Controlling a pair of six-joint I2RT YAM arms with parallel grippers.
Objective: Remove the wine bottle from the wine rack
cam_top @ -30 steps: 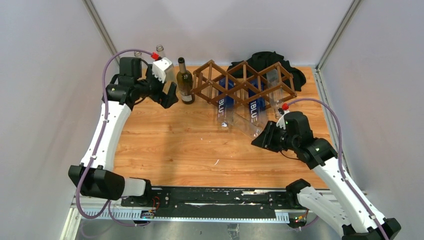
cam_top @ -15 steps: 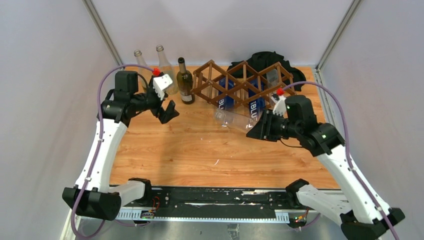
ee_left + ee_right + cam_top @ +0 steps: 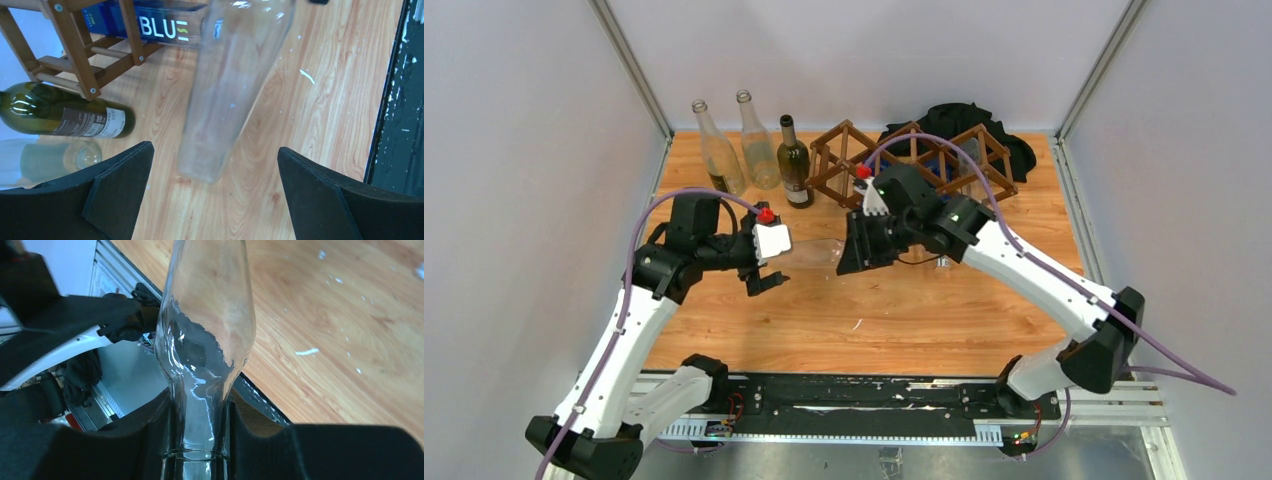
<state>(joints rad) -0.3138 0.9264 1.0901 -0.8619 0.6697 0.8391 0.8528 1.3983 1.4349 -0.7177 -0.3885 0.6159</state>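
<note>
**Change over the last second, biggest first**
- The right arm is swinging across from the right side of the bench to its middle. It is now reaching out in front of the wine rack.
- The left arm is coming away from the standing bottles at the back left and turning in toward the centre.
- The clear wine bottle is no longer lying in a rack cell. It is hanging roughly level over bare boards, free of the slats, between the two arms.
- The right jaws are clamping its neck (the right wrist view is showing the glass pinched on both sides).
- The left jaws are standing wide apart, with the bottle's base sitting in the gap and touching neither side.
- Reading: the pull-out is looking done. A hand-over or a two-arm set-down is looking likely next, since the bottle is not yet resting anywhere.

**Count, biggest first**
- bench: one
- arms: two
- wine rack: one
- black cloth: one, lying behind the rack
- standing at the back left: three, being two clear bottles and one dark green bottle
- in the air: one
- in the rack: two BLUE-labelled bottles and one plain clear bottle at the right end. The right arm is hiding the cells between, so I am counting no further.
</note>
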